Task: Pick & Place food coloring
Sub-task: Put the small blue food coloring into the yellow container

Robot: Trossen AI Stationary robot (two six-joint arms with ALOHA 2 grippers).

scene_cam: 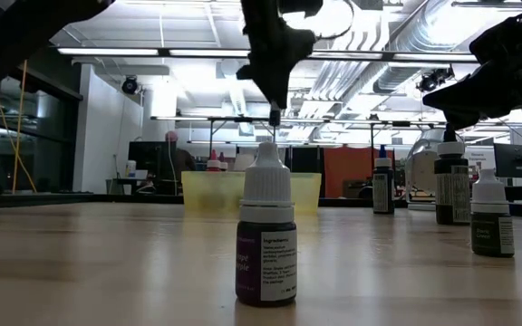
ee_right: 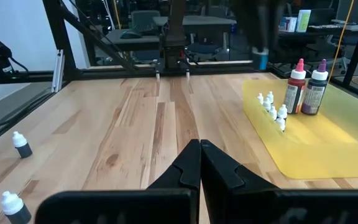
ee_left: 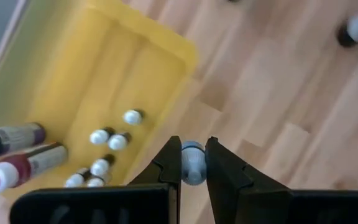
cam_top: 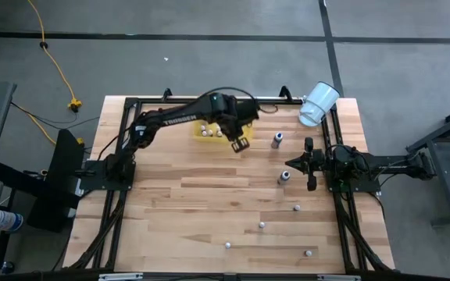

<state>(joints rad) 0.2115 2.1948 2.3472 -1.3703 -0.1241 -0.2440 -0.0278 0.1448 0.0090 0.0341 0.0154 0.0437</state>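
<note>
Your left claw (ee_left: pixel 192 163) is clamped on a little pale-capped food coloring bottle (ee_left: pixel 192 162), hanging just outside the yellow tray (ee_left: pixel 114 56) — not over it yet. Let go now and it hits the wooden surface (ee_left: pixel 272 106) beside the rim and probably rolls. The grip looks like it's only on the cap end, so a quick swing could tip it out. The tray already has bottles crowded near that wall, so a sloppy drop might knock them over. Right claw (ee_right: pixel 199 163) sits pinched together, empty, at its own side.
</note>
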